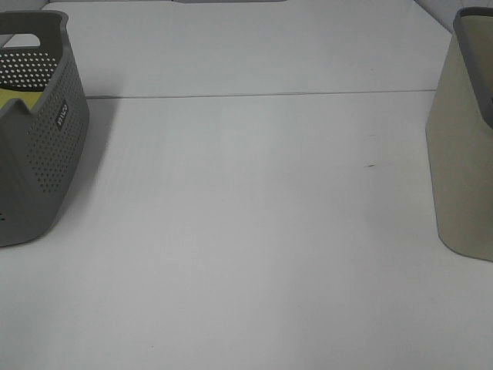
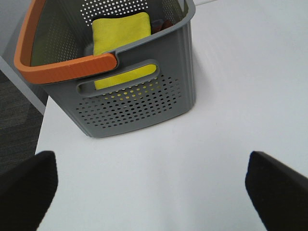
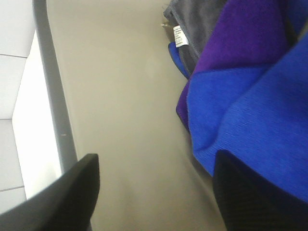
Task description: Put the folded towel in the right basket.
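Note:
A folded yellow towel (image 2: 120, 29) lies inside the grey perforated left basket (image 2: 139, 103), which has an orange handle (image 2: 62, 70). The towel also shows in the high view (image 1: 15, 99), inside the left basket (image 1: 46, 146). My left gripper (image 2: 150, 163) is open and empty above the table in front of that basket. The beige right basket (image 1: 462, 154) stands at the right edge. My right gripper (image 3: 156, 163) is open inside it, beside a blue towel (image 3: 260, 106). Neither gripper shows in the high view.
The right basket also holds a purple towel (image 3: 236, 38) and a grey towel (image 3: 197, 19) against its beige wall (image 3: 115, 72). White table (image 1: 246, 231) runs between the baskets. The table's edge and dark floor (image 2: 14, 110) lie beside the left basket.

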You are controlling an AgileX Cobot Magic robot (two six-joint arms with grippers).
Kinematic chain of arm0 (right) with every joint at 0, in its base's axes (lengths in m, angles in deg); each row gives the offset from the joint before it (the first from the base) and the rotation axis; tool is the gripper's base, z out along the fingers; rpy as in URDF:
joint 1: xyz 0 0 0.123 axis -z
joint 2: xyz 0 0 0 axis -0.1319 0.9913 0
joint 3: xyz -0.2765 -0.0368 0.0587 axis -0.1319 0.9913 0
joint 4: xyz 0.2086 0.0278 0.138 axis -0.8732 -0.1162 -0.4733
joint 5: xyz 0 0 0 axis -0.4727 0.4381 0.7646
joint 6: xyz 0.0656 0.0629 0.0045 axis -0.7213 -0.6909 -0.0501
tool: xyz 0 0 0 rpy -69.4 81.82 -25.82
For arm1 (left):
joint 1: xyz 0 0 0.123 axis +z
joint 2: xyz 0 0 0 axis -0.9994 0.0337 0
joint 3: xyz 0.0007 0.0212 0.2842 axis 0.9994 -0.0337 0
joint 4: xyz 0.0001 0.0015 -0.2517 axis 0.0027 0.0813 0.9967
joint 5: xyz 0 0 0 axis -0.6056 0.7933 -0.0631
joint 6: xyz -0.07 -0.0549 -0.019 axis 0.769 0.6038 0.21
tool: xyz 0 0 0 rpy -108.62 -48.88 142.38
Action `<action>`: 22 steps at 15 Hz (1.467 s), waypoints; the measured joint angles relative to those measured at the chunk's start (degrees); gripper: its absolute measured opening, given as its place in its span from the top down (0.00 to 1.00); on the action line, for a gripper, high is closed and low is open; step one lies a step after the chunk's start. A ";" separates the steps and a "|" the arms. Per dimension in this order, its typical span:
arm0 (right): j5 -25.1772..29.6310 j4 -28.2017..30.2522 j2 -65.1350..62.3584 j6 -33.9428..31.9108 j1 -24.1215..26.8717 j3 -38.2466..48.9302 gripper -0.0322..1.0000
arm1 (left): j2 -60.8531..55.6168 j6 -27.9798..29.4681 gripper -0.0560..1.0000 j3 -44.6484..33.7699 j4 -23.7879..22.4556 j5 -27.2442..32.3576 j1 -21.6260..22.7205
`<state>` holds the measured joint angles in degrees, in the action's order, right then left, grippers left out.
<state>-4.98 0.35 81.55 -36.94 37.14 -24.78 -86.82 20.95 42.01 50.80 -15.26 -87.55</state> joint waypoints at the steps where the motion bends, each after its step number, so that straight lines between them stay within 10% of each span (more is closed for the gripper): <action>1: 0.46 0.00 -0.52 0.80 0.00 -0.74 0.32 | 0.00 0.00 0.01 0.00 0.00 0.00 0.00; 10: 13.69 -1.03 -13.87 10.20 -0.86 -6.93 0.28 | 0.00 0.00 0.01 0.00 0.00 0.00 0.00; 13: 14.32 1.72 -25.21 17.13 -9.74 -6.99 0.28 | 0.00 0.00 0.01 0.00 0.00 0.00 0.00; 17: 15.24 12.03 -40.68 17.07 -21.37 -6.99 0.28 | 0.00 0.00 0.01 0.00 0.00 0.00 0.00; 22: 26.13 39.88 -64.74 -6.65 -23.26 -7.05 0.28 | 0.00 0.00 0.01 0.00 0.00 0.00 0.00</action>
<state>21.15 40.23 16.81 -43.58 13.88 -31.83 -86.82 20.95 42.01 50.80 -15.26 -87.55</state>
